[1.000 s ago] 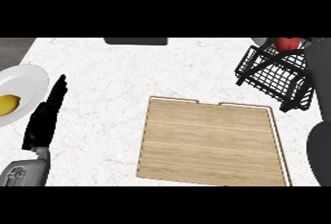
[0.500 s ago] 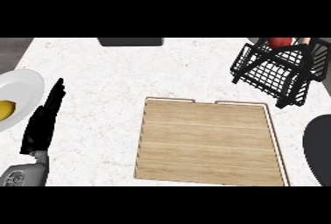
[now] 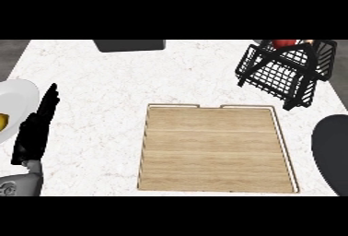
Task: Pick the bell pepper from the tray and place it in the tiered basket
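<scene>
Bell pepper (image 3: 285,43) sits red in tiered basket (image 3: 285,73), upper right of frame, so placing looks done. Wooden tray (image 3: 216,147) at centre bare. My left robot hand (image 3: 37,131) rests at left edge, fingers straight, holding nothing. Right robot hand out of view.

Nothing here carries readable writing: no label, brand, number or sign on anything I can see.

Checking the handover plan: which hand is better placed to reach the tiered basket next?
Likely right: the tiered basket stands far right, while the left hand rests open at the left edge by the white plate, the tray between them. The right hand is out of view.
</scene>
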Robot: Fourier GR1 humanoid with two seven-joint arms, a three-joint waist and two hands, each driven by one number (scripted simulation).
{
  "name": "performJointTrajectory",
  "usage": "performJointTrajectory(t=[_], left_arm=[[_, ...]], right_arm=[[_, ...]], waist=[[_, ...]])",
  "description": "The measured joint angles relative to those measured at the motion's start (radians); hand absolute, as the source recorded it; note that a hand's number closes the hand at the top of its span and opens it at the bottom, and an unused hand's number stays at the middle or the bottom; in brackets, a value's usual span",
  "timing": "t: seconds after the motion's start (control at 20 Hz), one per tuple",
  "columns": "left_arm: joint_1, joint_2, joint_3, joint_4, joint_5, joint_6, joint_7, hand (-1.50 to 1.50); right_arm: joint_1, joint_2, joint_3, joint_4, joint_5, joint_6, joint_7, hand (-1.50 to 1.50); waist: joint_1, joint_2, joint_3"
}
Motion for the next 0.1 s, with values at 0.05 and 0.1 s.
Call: performJointTrajectory(t=[0.05, 0.1], left_arm=[[0.002, 0.001, 0.002, -0.005, 0.002, -0.001, 0.005, 0.00], [0.007, 0.006, 0.006, -0.006, 0.002, -0.003, 0.002, 0.00]], right_arm=[[0.047, 0.004, -0.014, -0.068, -0.027, 0.018, 0.000, -1.50], [0.092, 0.006, -0.029, -0.140, -0.050, 0.036, 0.005, -1.50]], waist=[[-0.004, -0.001, 0.000], [-0.005, -0.001, 0.000]])
